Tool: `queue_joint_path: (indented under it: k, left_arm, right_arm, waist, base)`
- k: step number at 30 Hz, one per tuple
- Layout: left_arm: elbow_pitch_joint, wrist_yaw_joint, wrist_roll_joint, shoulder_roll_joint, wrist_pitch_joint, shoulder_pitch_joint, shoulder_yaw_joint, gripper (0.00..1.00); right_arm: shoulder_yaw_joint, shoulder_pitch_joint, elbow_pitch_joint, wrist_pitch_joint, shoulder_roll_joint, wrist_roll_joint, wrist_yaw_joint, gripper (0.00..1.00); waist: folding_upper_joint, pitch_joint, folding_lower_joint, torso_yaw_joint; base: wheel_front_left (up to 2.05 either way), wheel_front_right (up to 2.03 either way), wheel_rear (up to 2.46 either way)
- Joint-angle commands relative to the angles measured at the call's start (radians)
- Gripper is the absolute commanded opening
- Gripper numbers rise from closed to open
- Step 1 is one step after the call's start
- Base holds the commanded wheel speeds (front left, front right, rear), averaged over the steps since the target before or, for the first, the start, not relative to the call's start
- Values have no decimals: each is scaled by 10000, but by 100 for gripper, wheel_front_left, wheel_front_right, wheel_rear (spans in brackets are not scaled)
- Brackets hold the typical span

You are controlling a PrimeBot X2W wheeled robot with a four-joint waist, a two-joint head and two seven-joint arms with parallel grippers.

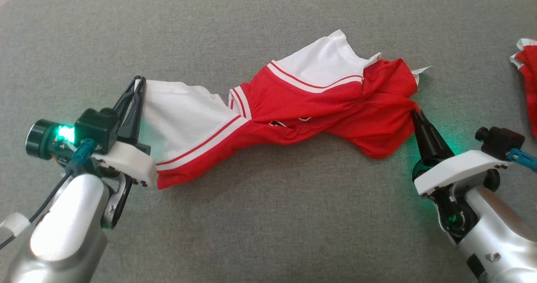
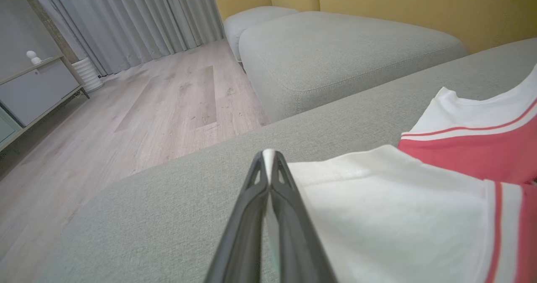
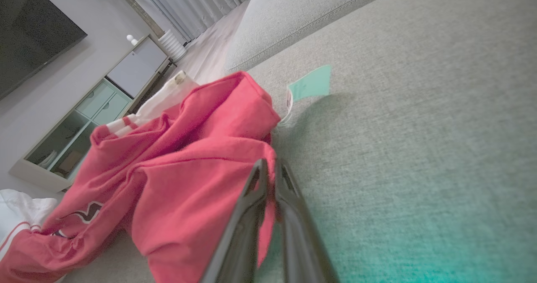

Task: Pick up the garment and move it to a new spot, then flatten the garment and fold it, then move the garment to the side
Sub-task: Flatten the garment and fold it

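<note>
Pinching with left gripper (image 1: 139, 81), fingers pressed flat together, on white end of shirt (image 1: 302, 102), toward left edge of couch (image 1: 268, 232). Showing, in left wrist view, same gripper (image 2: 268, 155) closed tight with a sliver of white cloth at its tips, and shirt (image 2: 398, 199) spreading off to the right over grey couch (image 2: 168, 216).

Nipping with right gripper (image 1: 416, 115), fingers drawn close, at red end of shirt, toward couch's right edge. Showing, in right wrist view, that gripper (image 3: 268, 165) with red cloth caught between its fingers and only a narrow gap left. Bunching in loose folds, shirt (image 3: 188, 170) just left of those fingers, on couch (image 3: 419, 149).

Stretching between both grippers across middle of couch, twisted at centre: white panels with red stripes at left and along far side, red along near side and at right. Not being able to tell whether sagging middle is resting on couch or hanging just off it.

Sticking out past shirt's far right corner, a small tag (image 1: 421, 70), touching couch; in right wrist view, tag (image 3: 312, 84) looking green-tinted. Lying at couch's right edge, a second red-and-white cloth (image 1: 526, 73), well apart from shirt. Glowing green at both wrists.
</note>
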Motion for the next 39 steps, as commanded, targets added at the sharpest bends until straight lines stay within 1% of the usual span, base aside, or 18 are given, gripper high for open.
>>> queue_joint_path:
  k: [1,5,8,9,10,14,17,21,24,27,30,32,35,39]
  left_arm:
    - [-209,4,103,417,-119,-550,397,0]
    - [-135,84,111,496,-303,-526,453,0]
    - [-203,140,201,600,-696,-571,519,0]
    - [-203,140,201,600,-696,-571,519,0]
    - [-325,178,233,669,-983,-634,603,0]
    - [-922,151,194,924,-1344,-844,847,0]
    - [-1616,22,178,1273,-1430,-1215,1079,0]
    - [-2595,-328,209,1769,-1333,-2032,1295,0]
    - [-3168,-497,262,2032,-1220,-2853,1491,0]
    - [-3376,-751,53,2036,-765,-3819,1575,0]
    - [-3063,-1155,-200,1937,-176,-4924,1477,0]
    - [-2649,-1321,-433,1715,91,-5671,1448,0]
    - [-1755,-1565,-524,1466,441,-6723,1204,0]
    - [-216,-1839,-388,1220,590,-7993,691,0]
  right_arm:
    - [233,-131,-176,-109,-260,150,65,0]
    - [325,-112,-331,-144,-486,190,65,0]
    - [-39,-36,-728,-148,-782,-262,65,0]
    - [-39,-36,-728,-148,-782,-262,65,0]
    - [-366,69,-1083,-149,-1043,-748,65,0]
    - [-1144,245,-2011,-151,-1728,-1764,65,0]
    - [-1874,342,-2825,-151,-2341,-2540,65,0]
    - [-2850,350,-4011,-142,-3071,-3343,65,0]
    - [-3496,112,-4957,224,-3598,-3763,65,0]
    - [-3977,-372,-5866,828,-4067,-4125,65,0]
    - [-4005,-1168,-6436,1378,-4406,-4382,65,0]
    - [-3770,-1853,-6505,1610,-4477,-4441,65,0]
    - [-3264,-3054,-6023,1743,-4336,-4343,65,0]
    - [-2433,-4780,-4863,1693,-3876,-4361,65,0]
  waist:
    - [0,-35,-1,-17]
    - [0,-248,-1,-122]
    - [0,-505,-1,-235]
    - [0,-505,-1,-235]
    - [0,-749,-1,-317]
    - [0,-1360,-1,-490]
    - [0,-1826,-1,-594]
    - [0,-2366,-1,-772]
    - [0,-2593,-1,-941]
    - [0,-2583,-1,-1079]
    - [0,-2368,-1,-1213]
    - [0,-2160,-1,-1289]
    - [0,-1677,-1,-1333]
    - [0,-711,-1,-1284]
  base:
    - [0,0,0]
    - [0,0,0]
    - [0,0,0]
    - [0,0,0]
    - [0,0,0]
    - [0,0,0]
    - [0,0,0]
    - [0,0,0]
    - [0,0,0]
    - [0,0,0]
    - [0,0,0]
    - [0,0,0]
    - [0,0,0]
    - [0,0,0]
